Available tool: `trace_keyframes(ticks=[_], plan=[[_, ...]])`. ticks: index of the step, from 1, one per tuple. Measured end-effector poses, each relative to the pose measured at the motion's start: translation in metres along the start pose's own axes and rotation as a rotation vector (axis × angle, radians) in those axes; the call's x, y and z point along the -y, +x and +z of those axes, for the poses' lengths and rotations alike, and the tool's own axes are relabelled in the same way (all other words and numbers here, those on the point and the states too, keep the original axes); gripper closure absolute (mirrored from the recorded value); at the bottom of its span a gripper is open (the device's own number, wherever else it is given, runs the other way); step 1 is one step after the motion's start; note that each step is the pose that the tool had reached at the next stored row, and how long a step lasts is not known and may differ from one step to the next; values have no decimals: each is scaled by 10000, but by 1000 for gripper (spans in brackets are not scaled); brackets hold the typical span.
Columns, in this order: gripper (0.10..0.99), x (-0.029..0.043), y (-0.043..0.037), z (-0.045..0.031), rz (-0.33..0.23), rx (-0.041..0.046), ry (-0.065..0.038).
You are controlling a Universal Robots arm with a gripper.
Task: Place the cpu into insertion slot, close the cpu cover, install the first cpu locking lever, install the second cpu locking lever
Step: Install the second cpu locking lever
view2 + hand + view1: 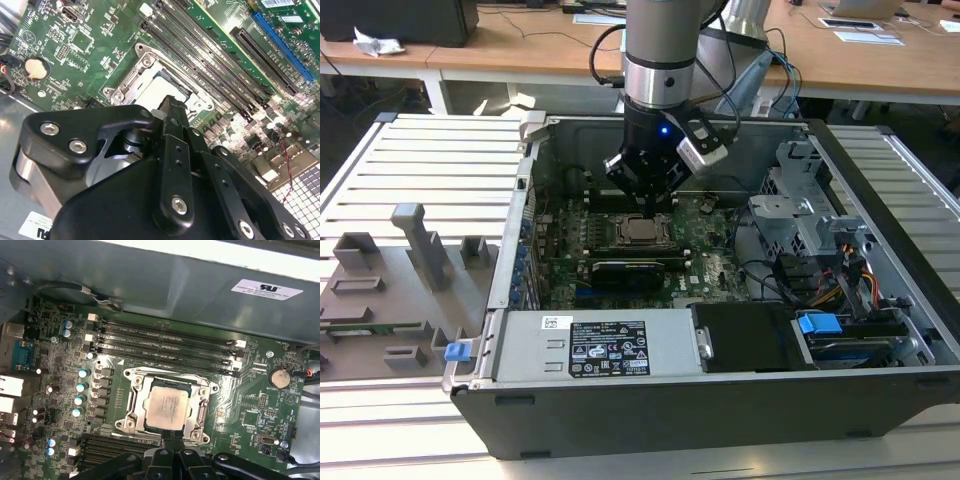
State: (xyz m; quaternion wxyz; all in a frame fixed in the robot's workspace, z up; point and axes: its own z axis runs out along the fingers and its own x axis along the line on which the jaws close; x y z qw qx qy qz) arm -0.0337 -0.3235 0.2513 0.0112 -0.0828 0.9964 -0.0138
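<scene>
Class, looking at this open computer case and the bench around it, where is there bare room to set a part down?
Free: the slatted bench beyond the grey fixtures, and the power supply top. Crowded: the motherboard around the cpu under the gripper, and the cabled drive bay.

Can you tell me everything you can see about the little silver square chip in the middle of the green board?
The small flat square chip with a dull silver-grey metal top lies flat in the black-rimmed square socket on the green circuit board. Faint print marks its top. A thin silvery metal frame lies down around it, overlapping its edges. The black claw hangs close beside the socket, apparently not touching the chip.
</scene>
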Motion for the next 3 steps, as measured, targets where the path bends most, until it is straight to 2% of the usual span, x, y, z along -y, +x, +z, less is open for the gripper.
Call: trace_keyframes(ticks=[3], plan=[[980, 0, 0, 0, 0, 0, 0]])
